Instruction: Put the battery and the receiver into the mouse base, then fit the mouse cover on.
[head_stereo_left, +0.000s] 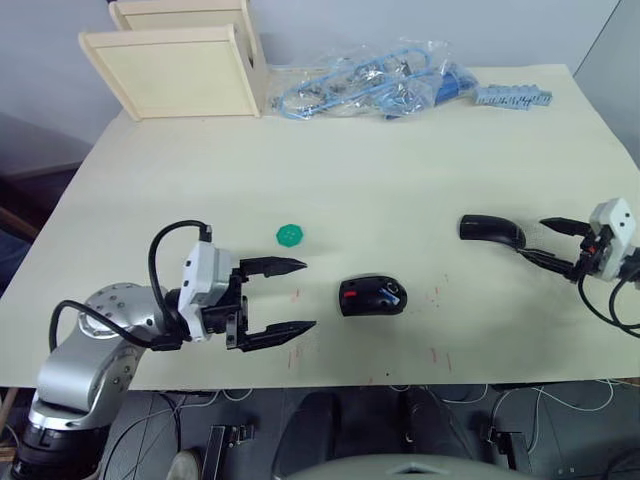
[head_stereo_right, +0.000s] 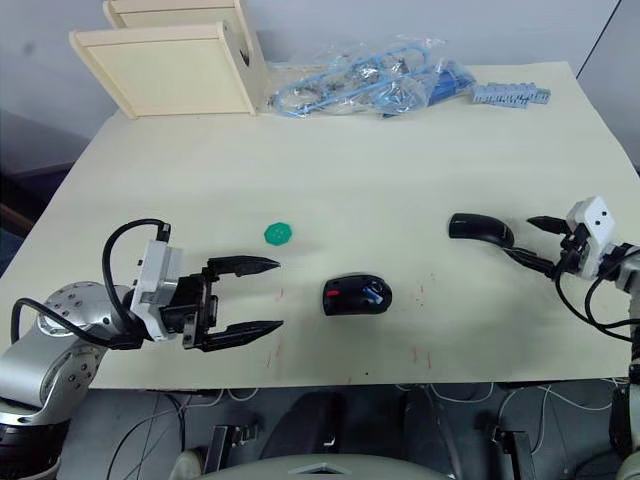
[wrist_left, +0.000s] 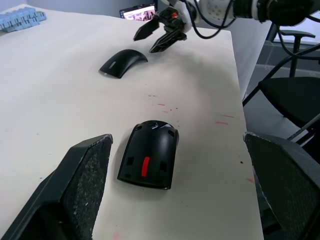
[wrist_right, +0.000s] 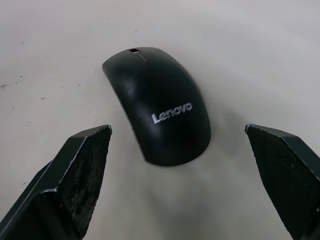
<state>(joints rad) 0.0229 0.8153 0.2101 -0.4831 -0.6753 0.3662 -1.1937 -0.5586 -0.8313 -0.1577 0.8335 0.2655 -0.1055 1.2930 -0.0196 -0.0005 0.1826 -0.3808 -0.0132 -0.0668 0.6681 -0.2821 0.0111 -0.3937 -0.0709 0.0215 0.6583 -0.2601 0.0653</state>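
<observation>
**Approaching the mouse cover with the right claw, base waiting at centre**

Lining up on the mouse cover (head_stereo_left: 491, 229) is the step I judge to be in hand: my right claw (head_stereo_left: 548, 243) sits just beside its near end, fingers spread and empty, and in the right wrist view the glossy shell with its Lenovo lettering lies between the two fingers, not yet touched. The mouse base (head_stereo_left: 372, 296) rests near the front edge of the bench (head_stereo_left: 400, 160), well apart from the cover, with a red patch and a bluish glint in its open top. My left claw (head_stereo_left: 275, 297) hovers on the base's other side, also wide open and holding nothing, pointed at it along the bench.

The next move, as I read it, calls for closing the right claw on the arched shell without skidding it, then carrying it across to the base while the left claw steadies the body.

Hard to make out: whether the bluish glint is the battery seated in its bay I cannot tell, and the left wrist view looks at the base from the opposite end, where the compartment is hidden. The receiver I cannot pick out. A green round disc (head_stereo_left: 290, 235) lies near the left claw; wooden trays (head_stereo_left: 170, 70) and bagged blue cables (head_stereo_left: 370, 85) stand at the far edge.
</observation>
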